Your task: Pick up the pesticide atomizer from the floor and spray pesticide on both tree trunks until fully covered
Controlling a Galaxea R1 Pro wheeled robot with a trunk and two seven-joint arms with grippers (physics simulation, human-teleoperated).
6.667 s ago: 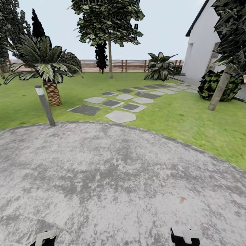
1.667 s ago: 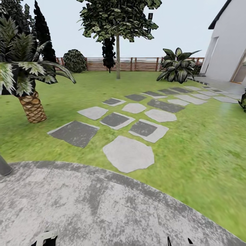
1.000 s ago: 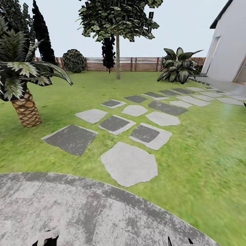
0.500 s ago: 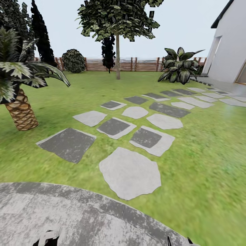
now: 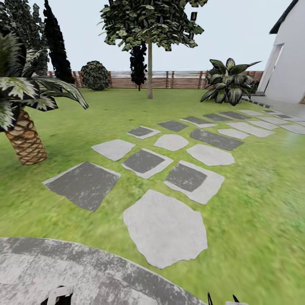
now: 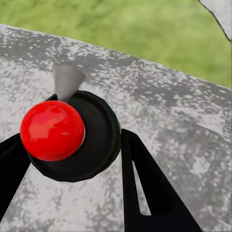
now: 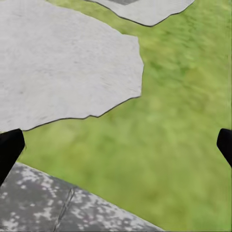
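1. Under me lies the floor [image 5: 254,203]: blurry green grass running back to the brown slat fence [image 5: 178,79].
2. Nearest me, a curved apron of mottled grey paving [image 5: 63,267] borders the grass.
3. Grey stepping stones [image 5: 165,228] lie flat in the lawn, some pale, some dark, trailing off to my right toward the white wall.
4. A scaly-trunked palm [image 5: 26,140] stands in the grass at my left.
5. A bare-trunked tree [image 5: 149,72] rises near the fence.
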